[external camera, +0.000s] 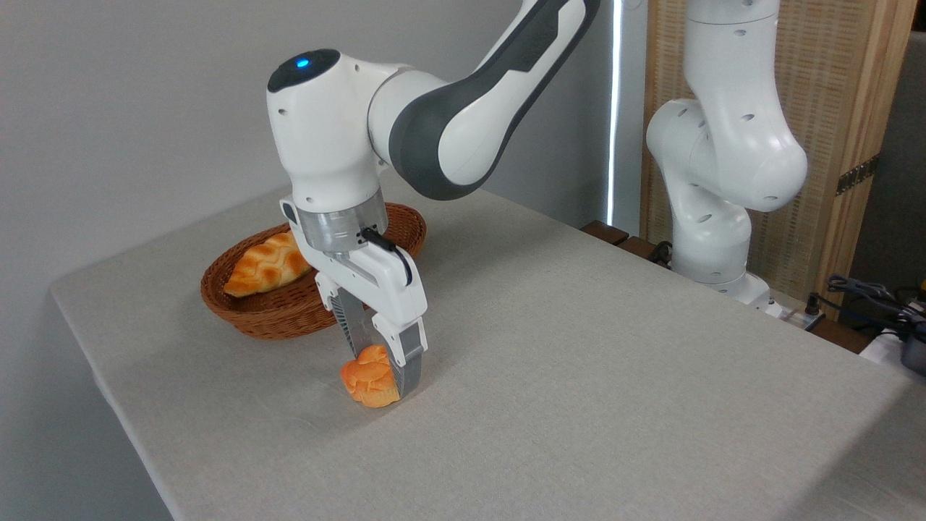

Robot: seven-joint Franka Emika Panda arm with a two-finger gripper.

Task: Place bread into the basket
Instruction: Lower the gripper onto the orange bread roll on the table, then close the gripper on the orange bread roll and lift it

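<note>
Camera view: open jaws (pixel 377 380) surround lumpy orange bread (pixel 369 383) beside woven wicker basket (pixel 289 318).

Table (pixel 579 362) covered in plain light grey-beige cloth, running from the near left corner back toward the right. Resting on it near the back left edge: shallow oval basket (pixel 289 318) of reddish-brown woven wicker. Just in front of the basket and slightly right, apart from its rim: small round orange-golden bread (pixel 369 378), apparently touching the cloth at its base. At the far right edge, white robot base (pixel 731 282) beside the table.
</note>
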